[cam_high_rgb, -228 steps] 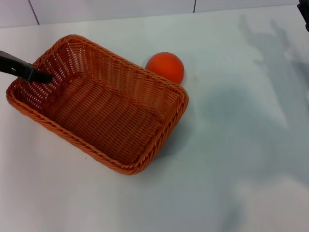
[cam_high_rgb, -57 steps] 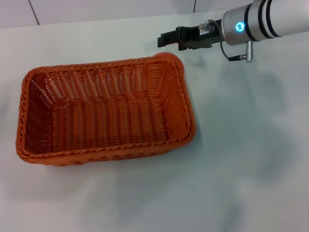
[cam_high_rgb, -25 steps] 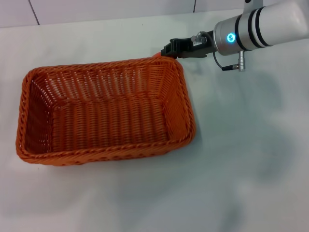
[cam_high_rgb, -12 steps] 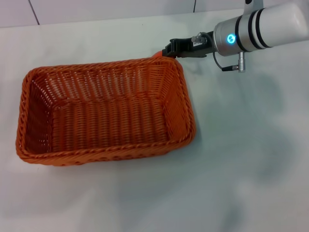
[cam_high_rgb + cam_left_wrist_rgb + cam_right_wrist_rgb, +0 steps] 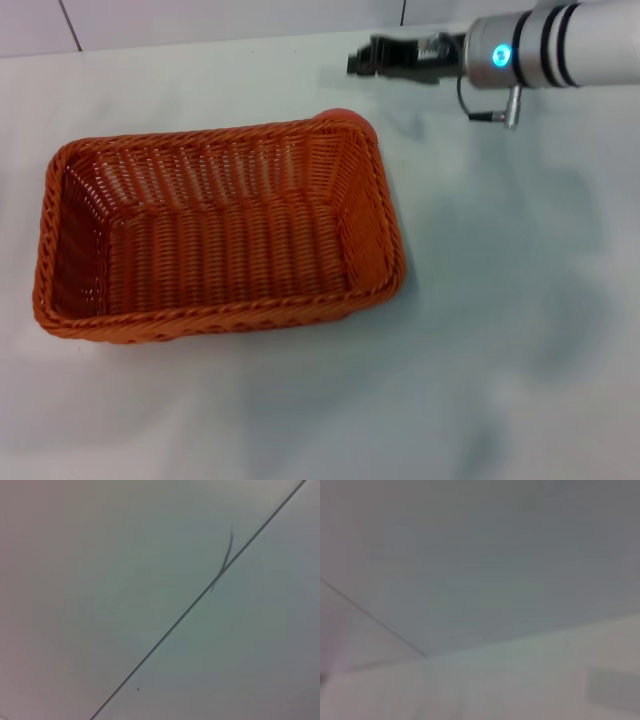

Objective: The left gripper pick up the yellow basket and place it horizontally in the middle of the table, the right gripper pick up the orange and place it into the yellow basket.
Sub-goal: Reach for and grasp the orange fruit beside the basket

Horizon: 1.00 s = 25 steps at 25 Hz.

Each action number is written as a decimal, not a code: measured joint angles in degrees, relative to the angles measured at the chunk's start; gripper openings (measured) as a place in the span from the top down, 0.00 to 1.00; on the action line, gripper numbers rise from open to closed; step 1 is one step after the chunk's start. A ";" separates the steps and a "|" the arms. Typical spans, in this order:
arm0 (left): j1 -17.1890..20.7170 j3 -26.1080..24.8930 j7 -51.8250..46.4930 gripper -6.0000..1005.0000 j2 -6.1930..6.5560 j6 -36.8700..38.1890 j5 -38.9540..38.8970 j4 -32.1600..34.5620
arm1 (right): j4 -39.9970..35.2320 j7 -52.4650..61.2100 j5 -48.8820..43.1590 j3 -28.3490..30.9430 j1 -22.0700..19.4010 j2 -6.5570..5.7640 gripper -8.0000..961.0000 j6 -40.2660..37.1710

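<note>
The yellow basket [image 5: 215,235] lies lengthwise across the middle of the table [image 5: 500,330], empty, its long sides running left to right. The orange [image 5: 345,115] sits on the table just behind the basket's far right corner, only a sliver of it showing above the braided rim. The right gripper [image 5: 362,58] hangs above and slightly beyond that corner, reaching in from the right, its blue light glowing. Nothing is seen in its jaws; how far apart they stand cannot be told from here. The left gripper is out of sight, its wrist camera facing only a blank surface.

The basket looks placed, so the step in hand appears to be the pick of the fruit. To do it well, the right gripper likely needs to descend on the far side of the rim, jaws spread wider than the fruit, and close around its middle without nudging the basket. The fruit is round and smooth and could roll if clipped, so a centred, level approach seems wise.
</note>
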 joint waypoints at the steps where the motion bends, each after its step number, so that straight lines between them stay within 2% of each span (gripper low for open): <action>1: 0.00 -0.17 0.13 0.26 0.00 0.43 0.00 0.00 | -0.62 -1.88 3.03 0.10 -0.79 0.02 0.84 -0.29; 4: 0.00 -0.18 0.28 0.26 -0.02 0.68 -0.01 -0.03 | -1.48 -7.66 11.83 0.16 -2.46 0.25 0.83 -1.95; 7: 0.00 -0.07 0.28 0.26 -0.09 0.87 -0.01 -0.08 | -1.49 -9.38 14.07 -0.26 -2.80 0.28 0.81 -2.65; 12: 0.00 0.00 0.04 0.26 -0.09 1.18 -0.01 -0.10 | -1.29 -6.80 11.40 -2.29 -1.67 -0.72 0.78 -3.14; 20: -0.17 0.05 0.34 0.26 -0.18 3.50 0.13 -1.12 | -1.57 8.45 -0.20 -5.51 3.17 -3.50 0.74 -7.23; 25: -0.31 0.03 0.82 0.26 -0.12 5.44 0.19 -1.14 | -1.21 13.96 -5.73 -5.54 5.80 -4.48 0.51 -10.19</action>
